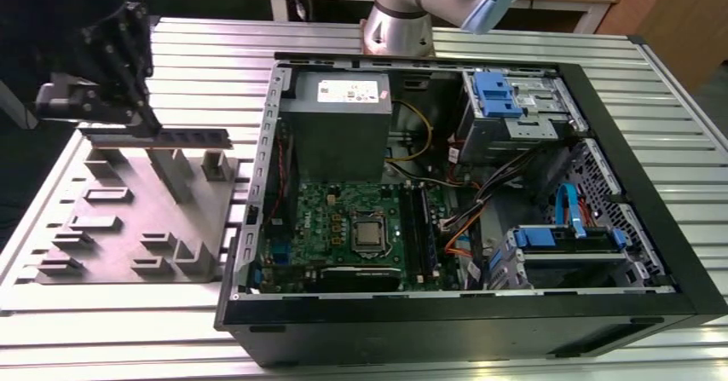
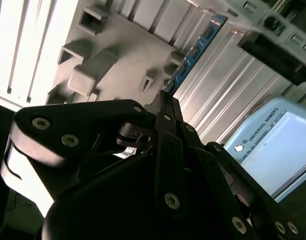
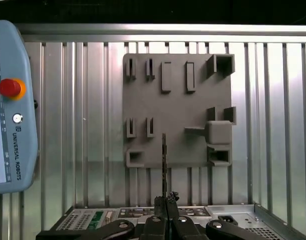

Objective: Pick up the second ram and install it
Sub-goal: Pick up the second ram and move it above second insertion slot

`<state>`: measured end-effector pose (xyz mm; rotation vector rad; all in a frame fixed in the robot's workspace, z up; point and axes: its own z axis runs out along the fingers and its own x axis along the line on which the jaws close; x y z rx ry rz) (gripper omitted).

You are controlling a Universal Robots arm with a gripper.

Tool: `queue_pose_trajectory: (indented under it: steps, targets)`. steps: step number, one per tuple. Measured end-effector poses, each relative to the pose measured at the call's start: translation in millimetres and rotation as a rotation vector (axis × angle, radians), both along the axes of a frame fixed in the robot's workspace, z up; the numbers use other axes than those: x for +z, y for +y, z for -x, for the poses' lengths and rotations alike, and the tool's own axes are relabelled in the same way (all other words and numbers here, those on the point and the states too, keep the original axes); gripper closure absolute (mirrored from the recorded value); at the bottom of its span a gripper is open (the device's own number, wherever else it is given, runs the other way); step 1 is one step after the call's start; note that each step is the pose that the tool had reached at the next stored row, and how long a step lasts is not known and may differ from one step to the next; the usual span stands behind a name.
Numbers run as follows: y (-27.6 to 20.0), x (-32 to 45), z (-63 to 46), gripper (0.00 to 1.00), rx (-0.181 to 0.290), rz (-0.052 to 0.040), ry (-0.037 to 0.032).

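Over the grey fixture plate [image 1: 125, 228], at the exterior view's left:

- The second ram [image 1: 170, 137] is being held by the gripper [image 1: 145, 125]. It is being clenched near its middle between the jaws.
- Long axis: it is being held level, running left to right across the exterior view. One end is pointing toward the open computer case [image 1: 455, 330].
- Attitude: the stick is being held on its long edge, flat faces upright. In the first wrist view it is being seen edge-on as a thin dark line [image 3: 164, 165], reaching straight out from the gripper [image 3: 166, 201] over the plate [image 3: 178, 105].
- Contact: its lower edge is well above the plate's upright slabs [image 1: 170, 172], not touching them.
- Surroundings: a teach pendant [image 3: 13, 105] is lying on the slatted table [image 3: 283, 125] beside the plate.
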<state>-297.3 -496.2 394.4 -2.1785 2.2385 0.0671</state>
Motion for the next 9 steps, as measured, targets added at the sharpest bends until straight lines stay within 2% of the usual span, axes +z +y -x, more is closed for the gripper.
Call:
queue_pose_trajectory:
  steps: [9]
  targets:
    - [0.0, 0.0, -39.0, 0.92, 0.0, -0.0004, 0.0]
